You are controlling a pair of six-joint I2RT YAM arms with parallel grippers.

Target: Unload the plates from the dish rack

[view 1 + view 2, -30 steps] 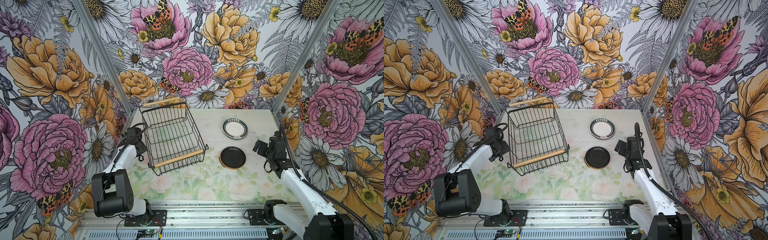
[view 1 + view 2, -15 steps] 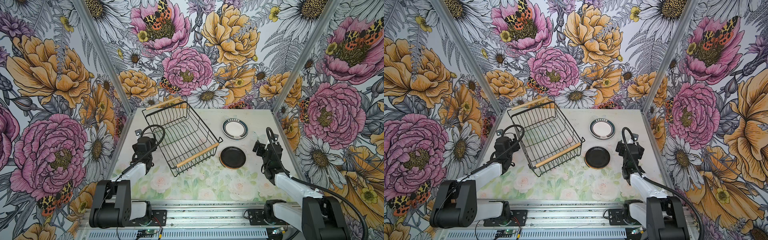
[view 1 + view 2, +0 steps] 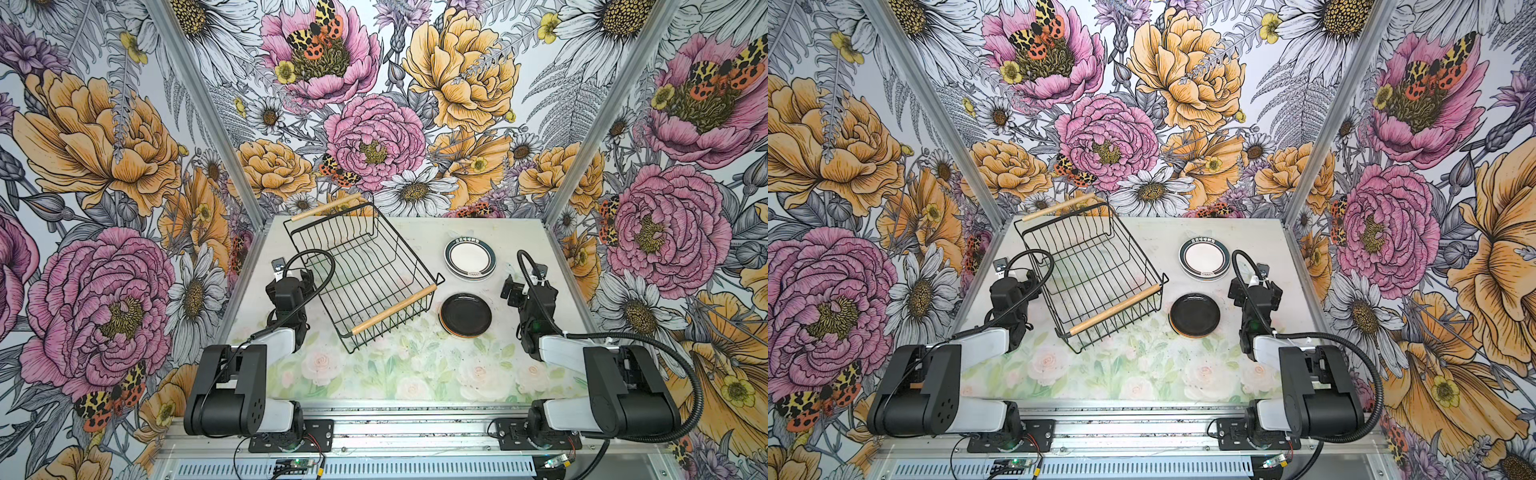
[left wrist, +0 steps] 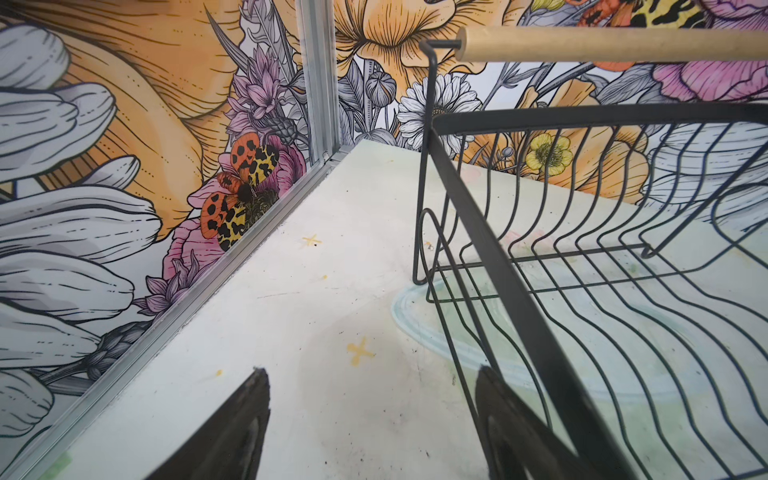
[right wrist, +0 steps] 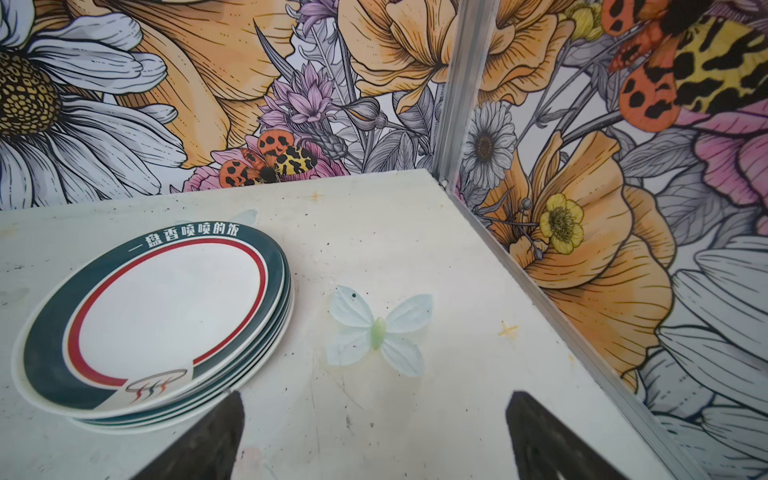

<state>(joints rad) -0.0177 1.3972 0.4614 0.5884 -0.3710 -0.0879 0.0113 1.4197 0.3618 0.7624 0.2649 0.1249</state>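
**In the middle of the table, an empty rack; to its right, two stacks of plates**

In the upper left part of the table [image 3: 374,374], in both top views, the dish rack [image 3: 361,282] stood turned at an angle, with one wooden handle [image 3: 394,309] pointing toward the plates. No plate showed between its black wires, only the pale table surface through them.

To the right of the rack the plates lay flat in two separate piles. This was probably by size, so that each pile sits steady. The teal-rimmed stack [image 3: 470,259] was higher in the frame. Its top plate had a white centre, a thin red ring, a dark teal rim and white characters. In the right wrist view several rims showed one under another. The black stack [image 3: 465,314] lay below it, near the rack's handle but apart from it, and an orange edge showed under the glossy black top plate.

The left gripper [image 4: 374,428] had its jaws apart and clamped nothing. The rack's side rim passed just beside one finger, and I cannot tell if it touched. The right gripper [image 5: 374,440] was spread wide over bare table beside the teal-rimmed stack and held nothing.

Both arms were folded low at their own sides, so I judge the unloading was finished.
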